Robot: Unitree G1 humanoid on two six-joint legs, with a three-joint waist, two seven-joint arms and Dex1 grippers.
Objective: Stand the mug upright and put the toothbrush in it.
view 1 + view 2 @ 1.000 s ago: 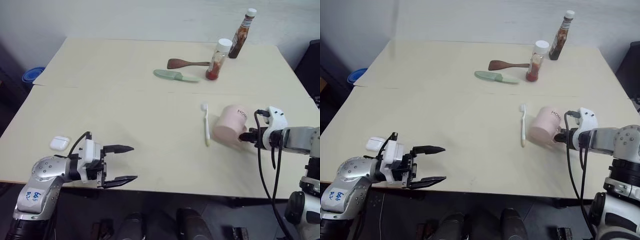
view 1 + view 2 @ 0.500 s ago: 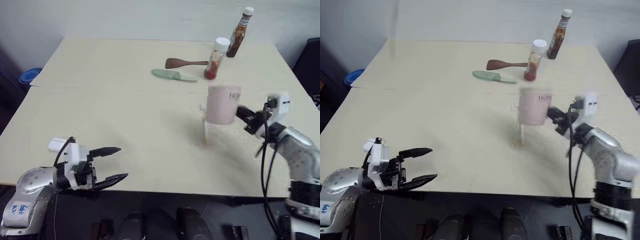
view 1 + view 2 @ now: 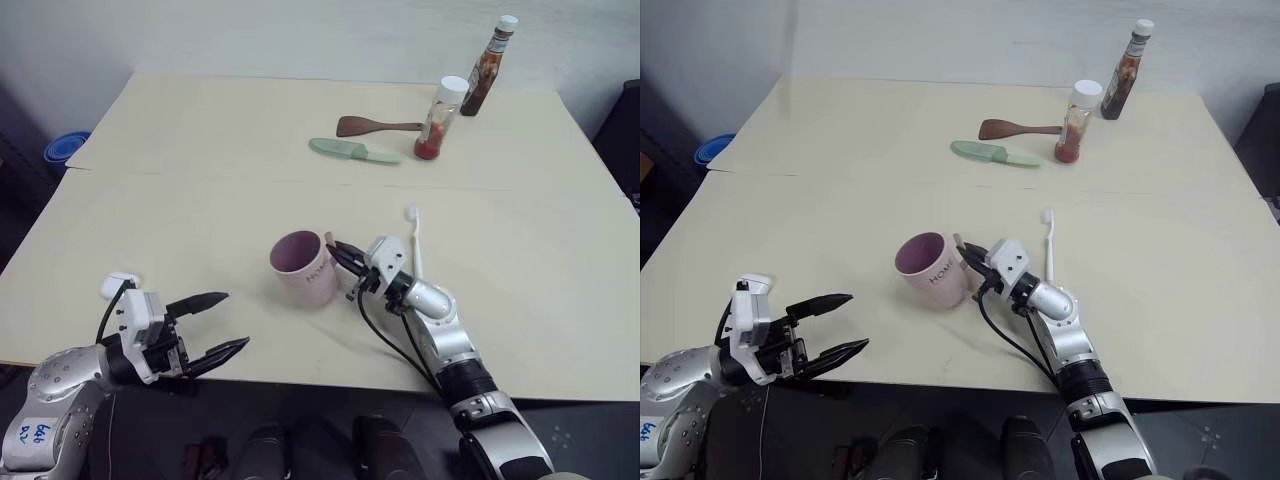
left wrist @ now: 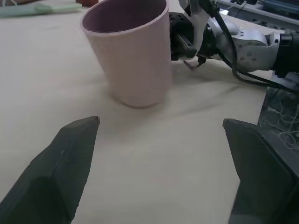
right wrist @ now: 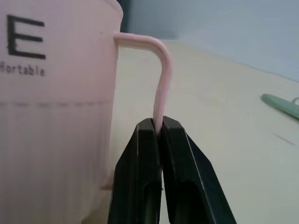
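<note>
The pale pink mug (image 3: pixel 303 268) stands upright near the middle of the table, mauve inside showing. My right gripper (image 3: pixel 340 254) is shut on its thin handle (image 5: pixel 161 70), pinching it from the mug's right side. The white toothbrush (image 3: pixel 415 240) lies flat on the table just right of the mug, past my right wrist, bristled head pointing away from me. My left gripper (image 3: pixel 235 320) hovers open at the table's front left, a hand's width from the mug, nothing between its fingers; the mug (image 4: pixel 131 51) shows ahead of it in the left wrist view.
A small white earbud case (image 3: pixel 118 285) lies by my left wrist. At the back are a pale green knife-shaped utensil (image 3: pixel 352 150), a wooden spatula (image 3: pixel 370 126), a clear jar (image 3: pixel 440 118) and a sauce bottle (image 3: pixel 490 65). The table's front edge runs under my left gripper.
My right gripper has carried the mug by its handle from the table's right side to the middle, turning it from lying down to upright. The left gripper has drifted slightly left.
</note>
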